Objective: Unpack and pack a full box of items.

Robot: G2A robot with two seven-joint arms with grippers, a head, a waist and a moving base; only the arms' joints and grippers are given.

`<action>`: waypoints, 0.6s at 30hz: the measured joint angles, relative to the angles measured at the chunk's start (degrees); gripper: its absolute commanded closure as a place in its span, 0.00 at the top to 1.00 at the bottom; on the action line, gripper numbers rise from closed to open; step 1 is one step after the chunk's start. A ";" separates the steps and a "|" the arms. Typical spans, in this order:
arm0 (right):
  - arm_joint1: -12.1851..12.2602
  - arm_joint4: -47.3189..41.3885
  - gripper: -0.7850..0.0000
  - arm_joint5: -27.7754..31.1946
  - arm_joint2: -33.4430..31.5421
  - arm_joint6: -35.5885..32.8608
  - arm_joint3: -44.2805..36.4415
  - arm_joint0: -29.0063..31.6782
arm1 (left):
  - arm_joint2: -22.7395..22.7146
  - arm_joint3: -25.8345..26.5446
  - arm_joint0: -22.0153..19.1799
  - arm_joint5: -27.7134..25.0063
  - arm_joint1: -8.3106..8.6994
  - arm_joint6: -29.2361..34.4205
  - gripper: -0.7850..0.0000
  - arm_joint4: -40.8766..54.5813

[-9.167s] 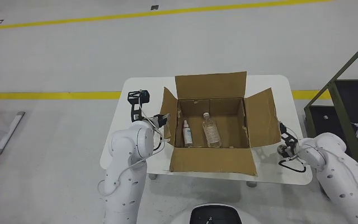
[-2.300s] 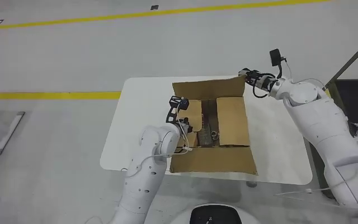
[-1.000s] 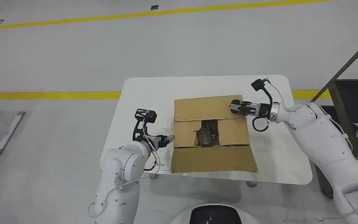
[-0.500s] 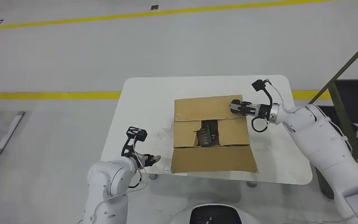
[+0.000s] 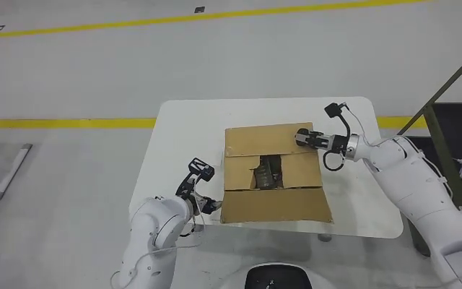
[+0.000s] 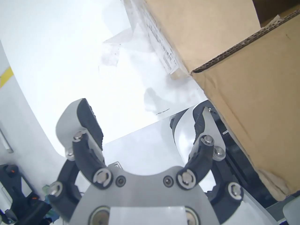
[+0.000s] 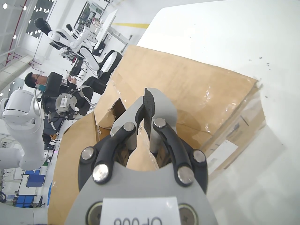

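Note:
The cardboard box (image 5: 274,141) stands mid-table with its far and side flaps folded over the top. A dark gap (image 5: 266,170) between them shows items inside. The near flap (image 5: 274,206) hangs out toward the table's front edge. My right gripper (image 5: 299,137) is shut and rests on the right end of the far flap (image 7: 187,80), its fingertips (image 7: 147,104) together with nothing between them. My left gripper (image 5: 206,205) is open, low beside the box's front-left corner (image 6: 234,99); its fingers (image 6: 90,120) hold nothing.
The white table (image 5: 180,144) has bare surface left of the box and a strip to its right. A paper label (image 6: 161,47) is stuck on the box's side. A dark metal rack (image 5: 440,123) stands off the table's right end.
The box went from fully open to folded over the earlier frames. In the last half second my left gripper moved right, toward the box's front-left corner. My right gripper stayed on the far flap.

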State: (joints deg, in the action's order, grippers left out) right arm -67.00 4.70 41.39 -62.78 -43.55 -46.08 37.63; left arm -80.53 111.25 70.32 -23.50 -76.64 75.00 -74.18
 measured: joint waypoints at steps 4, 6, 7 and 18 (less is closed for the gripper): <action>0.03 -0.21 0.00 0.01 0.12 -0.07 -0.47 0.29 | 0.23 -0.17 -1.34 1.44 0.15 -1.68 1.00 0.86; 0.02 -0.34 0.00 0.07 0.32 -0.12 -0.91 0.62 | 0.65 -0.64 -2.14 2.62 0.18 -2.47 1.00 0.49; 0.01 -0.36 0.00 0.10 0.40 -0.12 -1.13 0.76 | 0.92 -0.79 -2.50 2.90 0.19 -2.77 1.00 0.48; 1.33 0.93 0.00 -0.10 -3.11 3.40 -5.94 1.94 | 4.87 -6.00 -7.87 9.71 -0.09 -7.93 1.00 -1.50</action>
State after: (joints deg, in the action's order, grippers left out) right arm -65.67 5.63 41.29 -65.88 -40.15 -52.02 39.56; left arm -75.67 105.25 62.45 -13.79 -76.73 67.07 -75.68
